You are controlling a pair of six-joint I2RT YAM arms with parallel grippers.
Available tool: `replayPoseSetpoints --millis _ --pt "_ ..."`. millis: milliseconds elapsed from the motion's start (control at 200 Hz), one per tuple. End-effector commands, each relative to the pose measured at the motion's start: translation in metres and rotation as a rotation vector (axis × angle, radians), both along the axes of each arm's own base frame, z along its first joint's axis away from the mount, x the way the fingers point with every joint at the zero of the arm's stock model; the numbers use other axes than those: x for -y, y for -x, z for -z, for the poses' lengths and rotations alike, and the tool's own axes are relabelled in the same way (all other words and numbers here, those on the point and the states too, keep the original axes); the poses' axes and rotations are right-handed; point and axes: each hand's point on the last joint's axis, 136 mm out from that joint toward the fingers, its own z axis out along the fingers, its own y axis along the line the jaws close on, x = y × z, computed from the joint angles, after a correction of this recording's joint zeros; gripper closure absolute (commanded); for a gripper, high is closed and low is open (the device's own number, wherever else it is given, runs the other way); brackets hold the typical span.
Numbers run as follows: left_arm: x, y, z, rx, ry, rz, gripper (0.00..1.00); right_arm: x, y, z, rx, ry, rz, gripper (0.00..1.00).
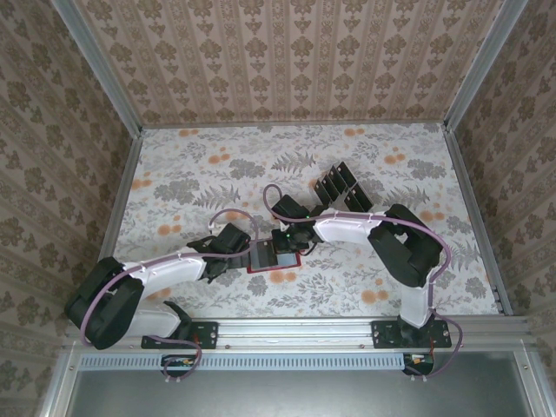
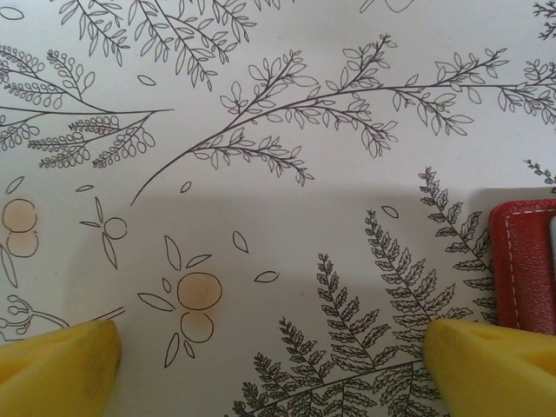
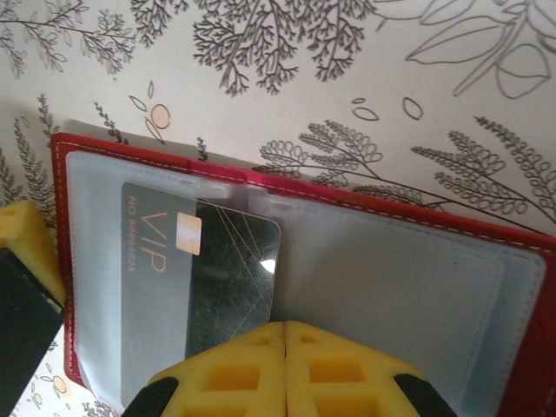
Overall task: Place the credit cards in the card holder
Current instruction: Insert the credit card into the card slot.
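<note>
The red card holder [image 3: 313,189] lies open on the table, its greyish clear pockets facing up. One black credit card [image 3: 230,261] marked VIP sits partly inside the left pocket, with its right half still outside. My right gripper [image 3: 285,328] is shut, its tips pressed together over the card's near right corner. My left gripper [image 2: 274,369] is wide open just left of the holder's red edge [image 2: 521,261], with only table between its fingers. In the top view both grippers, left [image 1: 233,246] and right [image 1: 285,246], meet at the holder [image 1: 263,269].
More black cards [image 1: 339,184] stand in a tiered rack behind the right arm. The floral table cover [image 1: 200,174] runs to patterned walls on three sides. A yellow fingertip [image 3: 26,248] of the left gripper sits by the holder's left edge.
</note>
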Motion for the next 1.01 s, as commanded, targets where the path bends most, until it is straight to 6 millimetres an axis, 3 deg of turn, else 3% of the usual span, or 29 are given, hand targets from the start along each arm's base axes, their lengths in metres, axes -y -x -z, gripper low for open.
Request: replayPoseSetpoints --millis 0,605,810,1000 --pt "0.017 0.0 0.003 0.002 0.061 0.032 0.01 -0.015 0.003 0.0 -0.026 -0.04 -0.005 0.91" --pt "0.021 0.0 0.007 -0.006 0.059 0.038 0.01 -0.039 0.006 -0.001 -0.05 -0.099 -0.026 0.89" --pt "0.021 0.0 0.004 -0.003 0.06 0.038 0.01 -0.022 0.005 -0.005 -0.012 -0.044 -0.02 0.81" --pt "0.02 -0.001 0.0 0.007 0.053 0.039 0.01 0.003 0.004 0.0 0.006 0.009 0.004 0.8"
